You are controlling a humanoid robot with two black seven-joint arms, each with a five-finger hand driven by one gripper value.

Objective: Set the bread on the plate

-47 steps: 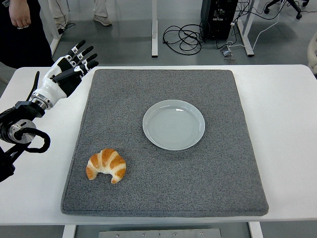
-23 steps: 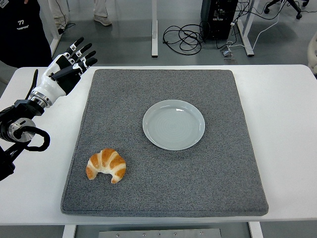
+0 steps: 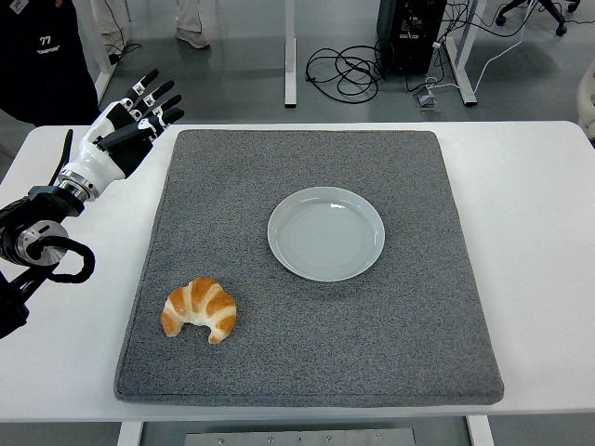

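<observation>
A golden croissant (image 3: pixel 200 310) lies on the grey mat (image 3: pixel 372 334) near its front left corner. A pale blue-grey plate (image 3: pixel 326 233) sits bare at the mat's middle, well to the right of and behind the croissant. My left hand (image 3: pixel 130 121) hovers over the table's far left, beyond the mat's back left corner, fingers spread and holding nothing. It is far from the croissant. The right arm does not show.
A person in dark clothes (image 3: pixel 42 51) stands at the top left, behind the table. Cables (image 3: pixel 349 70) and table legs lie on the floor beyond the far edge. White tabletop (image 3: pixel 530 232) surrounds the mat.
My left hand has barely moved. The person at the top left has moved. Croissant and plate stay where they were.
</observation>
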